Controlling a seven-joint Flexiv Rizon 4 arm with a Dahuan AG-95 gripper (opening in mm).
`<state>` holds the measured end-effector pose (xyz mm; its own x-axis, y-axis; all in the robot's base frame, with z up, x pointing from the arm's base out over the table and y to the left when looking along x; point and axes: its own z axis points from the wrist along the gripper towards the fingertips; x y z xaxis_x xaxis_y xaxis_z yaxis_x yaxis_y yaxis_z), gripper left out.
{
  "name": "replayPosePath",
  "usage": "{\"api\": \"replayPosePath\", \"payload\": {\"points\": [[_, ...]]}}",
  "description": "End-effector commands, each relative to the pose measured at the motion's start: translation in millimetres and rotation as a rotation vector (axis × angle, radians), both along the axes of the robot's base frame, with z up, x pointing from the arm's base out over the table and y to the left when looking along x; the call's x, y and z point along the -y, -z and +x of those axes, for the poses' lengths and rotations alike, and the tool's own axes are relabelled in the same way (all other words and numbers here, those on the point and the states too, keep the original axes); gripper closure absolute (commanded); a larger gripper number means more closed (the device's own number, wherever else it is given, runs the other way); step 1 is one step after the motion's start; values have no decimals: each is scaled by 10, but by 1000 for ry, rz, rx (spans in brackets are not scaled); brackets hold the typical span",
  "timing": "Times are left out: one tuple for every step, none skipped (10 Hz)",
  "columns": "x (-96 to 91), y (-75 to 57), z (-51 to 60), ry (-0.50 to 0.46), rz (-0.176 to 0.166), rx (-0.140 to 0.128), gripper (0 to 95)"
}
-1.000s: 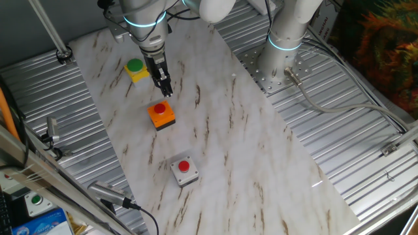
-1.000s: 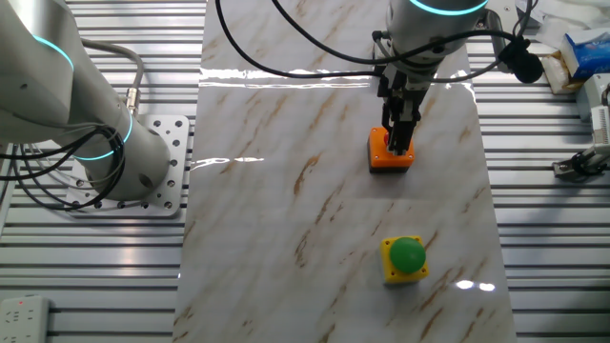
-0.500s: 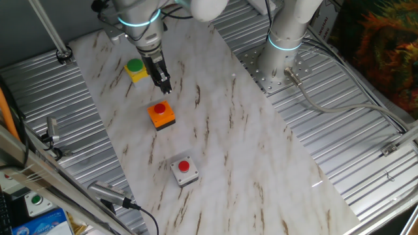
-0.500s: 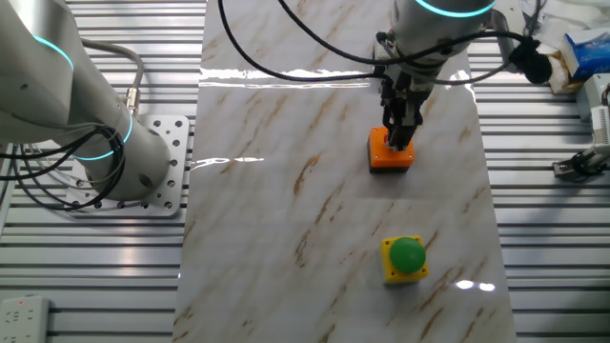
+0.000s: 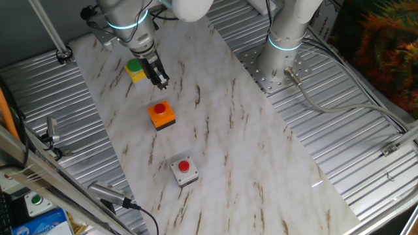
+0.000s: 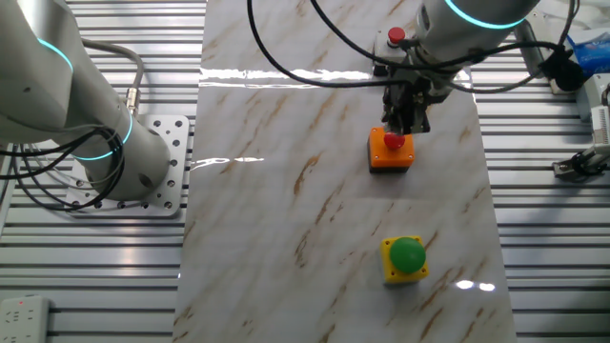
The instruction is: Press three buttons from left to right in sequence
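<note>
Three button boxes lie in a row on the marble board. The yellow box with a green button (image 5: 136, 69) (image 6: 406, 258) is at one end. The orange box with a red button (image 5: 161, 114) (image 6: 392, 151) is in the middle. The light-grey box with a red button (image 5: 184, 170) is at the other end; in the other fixed view it (image 6: 396, 37) peeks out behind the arm. My gripper (image 5: 162, 83) (image 6: 405, 125) hangs above the board roughly over the orange box, not touching it. Its fingertips meet, holding nothing.
A second arm's base (image 5: 283, 46) (image 6: 105, 143) stands beside the marble board (image 5: 222, 150). A white box with a green button (image 5: 36, 203) sits by blue packaging at the lower left. Cables and a metal clamp (image 6: 581, 164) lie on the slatted table.
My gripper has turned a little above the orange box. The orange box's red button now shows uncovered in the other fixed view.
</note>
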<state>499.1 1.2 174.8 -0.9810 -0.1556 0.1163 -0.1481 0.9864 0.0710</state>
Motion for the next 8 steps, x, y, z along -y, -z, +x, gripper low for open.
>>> {"api": "replayPosePath", "payload": {"points": [[0, -9, -3, 5, -5, 7, 950], [-8, -38, -9, 2, -4, 3, 950], [-7, -38, -9, 19, -6, 1, 950], [1, -40, -10, 11, -9, 1, 950], [4, -42, -11, 5, -9, 1, 950], [54, -55, -19, -16, -37, 2, 950], [274, -90, -45, -46, -41, 5, 950], [356, -97, -56, -51, -39, 5, 950]]}}
